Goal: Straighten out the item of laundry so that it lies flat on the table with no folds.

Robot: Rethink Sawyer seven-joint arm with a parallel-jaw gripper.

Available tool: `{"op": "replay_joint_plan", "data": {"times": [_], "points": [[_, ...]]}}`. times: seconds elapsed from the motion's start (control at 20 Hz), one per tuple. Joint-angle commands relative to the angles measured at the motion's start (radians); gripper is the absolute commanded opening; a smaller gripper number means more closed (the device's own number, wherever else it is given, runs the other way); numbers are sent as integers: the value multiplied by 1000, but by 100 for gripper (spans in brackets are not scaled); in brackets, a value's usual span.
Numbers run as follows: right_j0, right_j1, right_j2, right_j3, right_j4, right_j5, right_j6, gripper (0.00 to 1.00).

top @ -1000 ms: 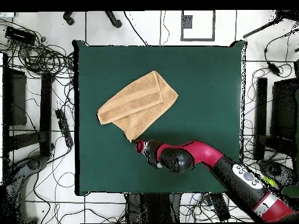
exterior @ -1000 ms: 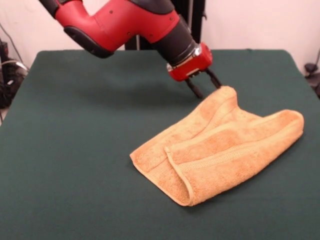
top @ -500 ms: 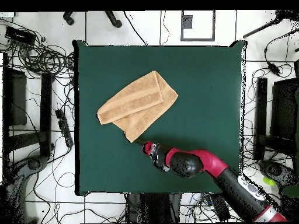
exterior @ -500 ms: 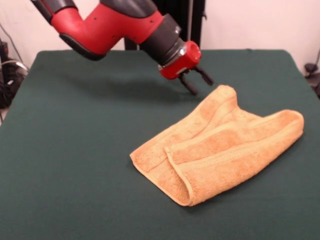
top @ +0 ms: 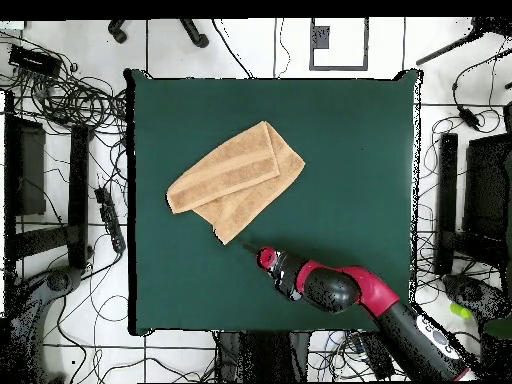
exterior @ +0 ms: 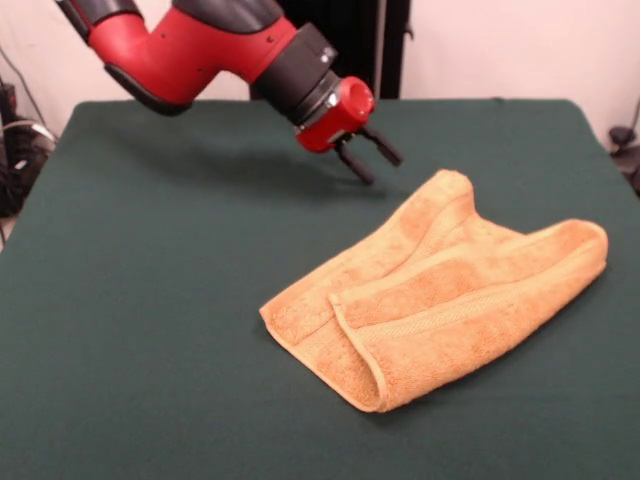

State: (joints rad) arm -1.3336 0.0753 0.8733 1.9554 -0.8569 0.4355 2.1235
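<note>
Although the towel is seen well in the front view, its lower layers are hidden, because it is folded over itself, and one hemmed edge is curled up along the near side; a flat woven band can be made out across the top layer. No tag and no writing can be read on it in either view. It is placed on the dark green worktop, to the right of the middle in the front view, and in the overhead view it is found in the upper left part. The claw is held above the worktop, just beside the far corner of the towel but apart from it, and its two dark fingers are spread, with nothing between them. The red and black arm is cut off at the top edge. In the overhead view the fingers can hardly be told apart.
</note>
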Motion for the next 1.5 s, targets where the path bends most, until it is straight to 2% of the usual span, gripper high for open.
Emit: {"op": "replay_joint_plan", "data": {"times": [0.05, 0.25, 0.65, 0.95, 1.15, 1.3, 1.5], "points": [[85, -5, -8, -86, -41, 68, -246, 100], [135, 5, -16, -106, -81, -14, -178, 100], [184, 44, 8, -130, -84, -89, -138, 100], [232, 25, -11, -154, -77, -137, -75, 100], [272, -30, -41, -150, -109, -244, 15, 100], [282, -39, -55, -156, -124, -330, 45, 100], [295, -67, -74, -156, -107, -385, 65, 100]]}}
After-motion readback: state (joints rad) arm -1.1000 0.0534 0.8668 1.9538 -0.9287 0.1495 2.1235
